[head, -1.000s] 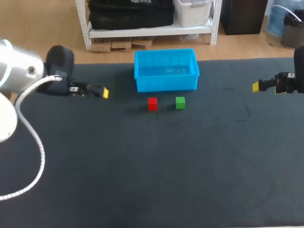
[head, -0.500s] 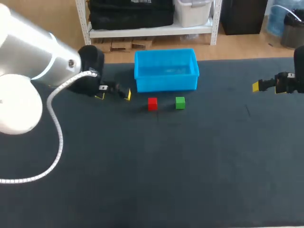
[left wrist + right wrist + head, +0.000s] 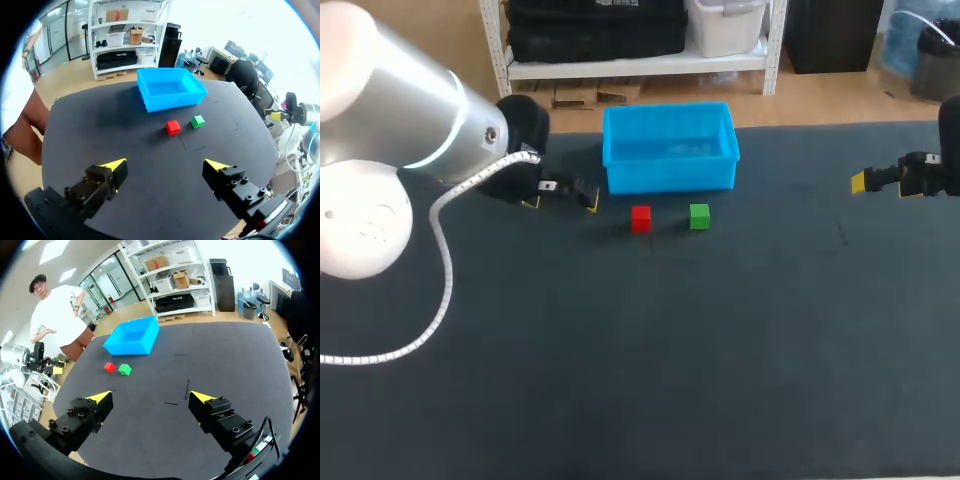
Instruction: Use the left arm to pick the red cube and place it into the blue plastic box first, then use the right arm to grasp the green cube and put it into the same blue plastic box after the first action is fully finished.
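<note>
Left tool [image 3: 561,199], fingers spread and holding nothing, lies near the red cube [image 3: 641,218], to its left. The cube sits on the bench [image 3: 670,360] just in front of the box [image 3: 670,178], green cube [image 3: 699,216] beside it on the right. Right tool [image 3: 150,397], likewise released, hangs well apart at far right. The box appears empty.

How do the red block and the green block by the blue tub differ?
Colour: the red cube is red, the green cube green. Place: the red cube lies nearer the left gripper, the green cube on the red one's far side from it. Both look the same size and sit flat on the table just in front of the blue box, apart and untouched.
</note>
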{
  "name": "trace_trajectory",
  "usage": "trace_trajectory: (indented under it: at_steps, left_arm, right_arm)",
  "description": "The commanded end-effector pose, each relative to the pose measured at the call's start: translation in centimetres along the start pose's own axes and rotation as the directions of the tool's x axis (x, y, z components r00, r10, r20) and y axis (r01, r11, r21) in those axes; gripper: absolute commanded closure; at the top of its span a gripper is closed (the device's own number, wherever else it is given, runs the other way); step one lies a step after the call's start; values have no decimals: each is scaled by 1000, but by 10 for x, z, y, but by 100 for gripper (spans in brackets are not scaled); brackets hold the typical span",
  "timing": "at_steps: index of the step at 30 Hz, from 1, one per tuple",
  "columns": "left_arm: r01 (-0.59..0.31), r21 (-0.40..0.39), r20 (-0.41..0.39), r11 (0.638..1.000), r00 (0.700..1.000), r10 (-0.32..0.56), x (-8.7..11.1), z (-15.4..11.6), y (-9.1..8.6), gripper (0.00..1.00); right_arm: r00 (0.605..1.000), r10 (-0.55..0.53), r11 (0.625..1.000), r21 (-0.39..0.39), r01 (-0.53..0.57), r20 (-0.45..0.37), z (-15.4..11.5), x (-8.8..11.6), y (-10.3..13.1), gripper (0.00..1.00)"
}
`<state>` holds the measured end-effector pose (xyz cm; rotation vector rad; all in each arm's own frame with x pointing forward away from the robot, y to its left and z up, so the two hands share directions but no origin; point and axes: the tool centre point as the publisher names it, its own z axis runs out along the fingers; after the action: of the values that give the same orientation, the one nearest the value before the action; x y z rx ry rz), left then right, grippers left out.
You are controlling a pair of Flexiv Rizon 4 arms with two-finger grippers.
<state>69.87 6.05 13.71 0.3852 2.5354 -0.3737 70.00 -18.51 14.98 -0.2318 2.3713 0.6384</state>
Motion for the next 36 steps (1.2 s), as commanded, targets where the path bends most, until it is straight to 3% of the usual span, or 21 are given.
trace_trajectory:
  at_steps: [1, 3, 6, 13, 22, 28, 36]
  left_arm:
    - [2, -42, -1, 999, 1000, -2, -1, 1, -2, 0]
    - [-16, -45, -83, 999, 996, 13, -4, 10, -13, 0]
    - [-57, -76, -126, 996, 991, 47, -6, 22, -31, 0]
    - [-55, -115, -167, 992, 985, 35, -21, 36, -50, 0]
    - [16, -215, -259, 977, 963, -72, -36, 55, -52, 0]
    - [31, -297, -271, 954, 956, -116, -39, 64, -53, 0]
    - [66, -334, -278, 940, 946, -166, -43, 85, -51, 0]
  right_arm:
    - [1000, 0, 1000, 1, 0, -1, 0, 0, 0, 0]
    - [1000, 0, 1000, 1, 0, -1, 0, 0, 0, 0]
    - [1000, 0, 1000, 1, 0, -1, 0, 0, 0, 0]
    - [1000, 0, 1000, 1, 0, -1, 0, 0, 0, 0]
    - [1000, 0, 1000, 1, 0, -1, 0, 0, 0, 0]
    - [1000, 0, 1000, 1, 0, -1, 0, 0, 0, 0]
    - [1000, 0, 1000, 1, 0, -1, 0, 0, 0, 0]
